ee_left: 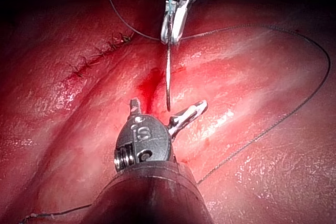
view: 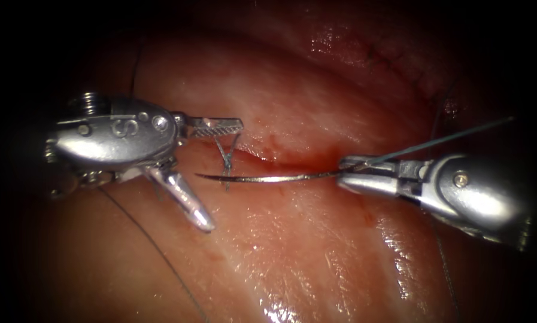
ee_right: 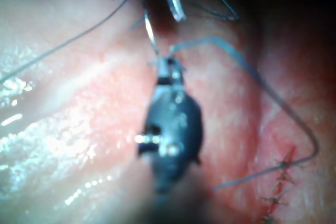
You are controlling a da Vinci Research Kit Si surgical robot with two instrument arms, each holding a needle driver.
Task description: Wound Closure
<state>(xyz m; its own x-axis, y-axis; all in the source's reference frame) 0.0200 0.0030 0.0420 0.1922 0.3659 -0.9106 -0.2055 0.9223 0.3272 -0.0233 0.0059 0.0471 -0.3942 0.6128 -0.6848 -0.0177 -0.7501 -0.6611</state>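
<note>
Needle (view: 268,177), curved, thin and steel-grey, lies free above the tissue (view: 316,251), running along the cut (view: 280,157), its point just beside the left gripper (view: 211,173). The right gripper (view: 347,174) is clamped on its tail end, where the thread (view: 448,139) leaves. The left gripper gapes wide and holds nothing, near a knotted stitch (view: 226,160). One needle, two grippers, one cut.

A single raised letter "S" is stamped on the metal wrist housing of the left tool (view: 202,173), near a small round screw head (the endoscope view shows it clearest). In the left wrist view the same housing carries a mark too unclear to read. No other text, numbers or labels can be read.
</note>
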